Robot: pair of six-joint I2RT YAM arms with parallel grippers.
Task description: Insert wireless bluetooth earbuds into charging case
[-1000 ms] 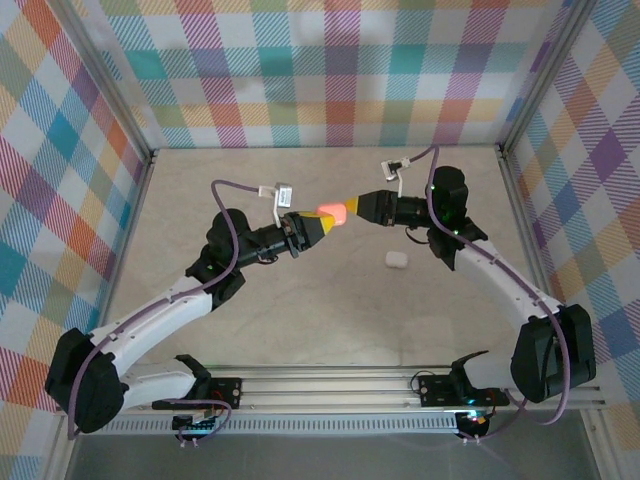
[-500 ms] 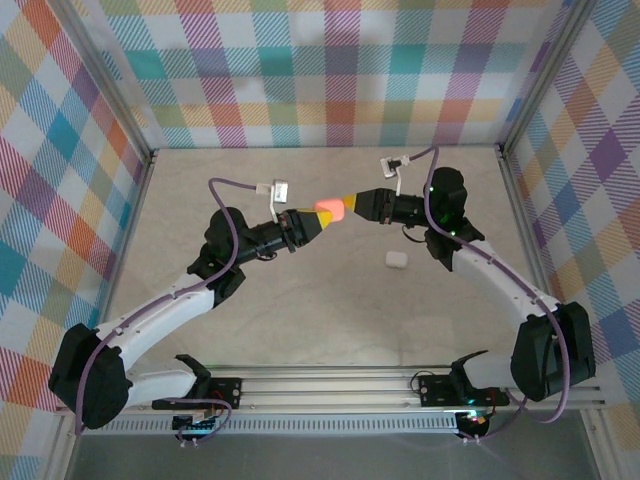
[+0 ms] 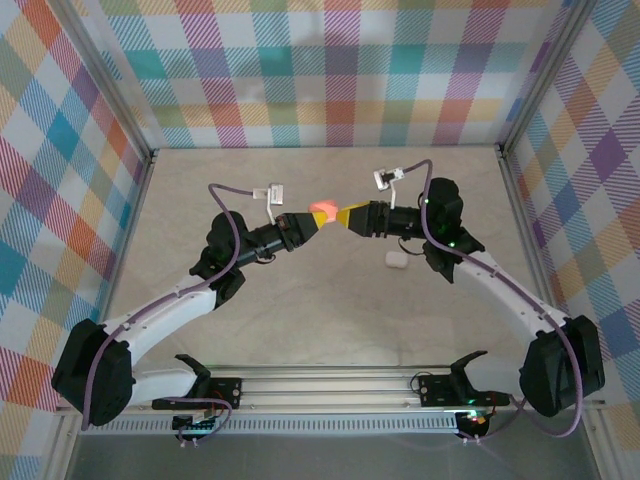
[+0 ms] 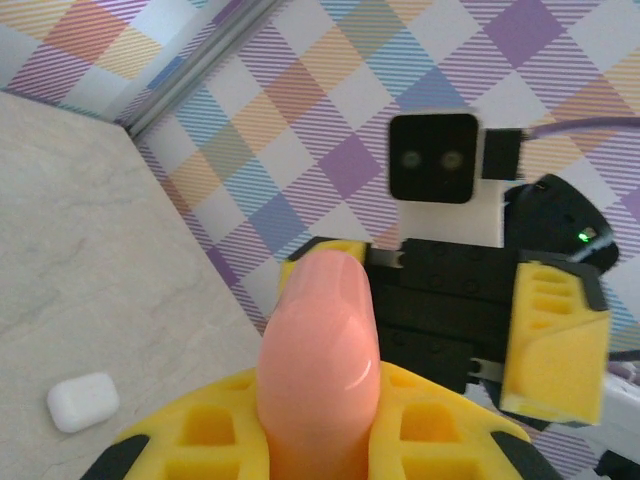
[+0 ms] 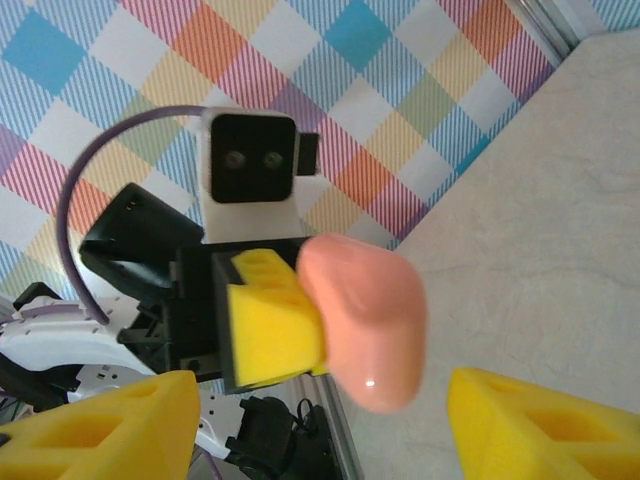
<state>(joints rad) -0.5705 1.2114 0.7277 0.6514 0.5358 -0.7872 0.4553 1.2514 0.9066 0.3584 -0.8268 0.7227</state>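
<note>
Holding the pink case [image 3: 322, 211] up in the air, the left gripper [image 3: 316, 217] is pinched tight on its lower end. The right gripper [image 3: 349, 216] faces it, jaws spread and empty. I'd say it should come in square on the free end and catch the lid seam, with the left kept rigid. A second ago the right tips were up against the case. Now it sits slightly further left with a small gap between, and the white case [image 3: 395, 260] lies on the table as before.
</note>
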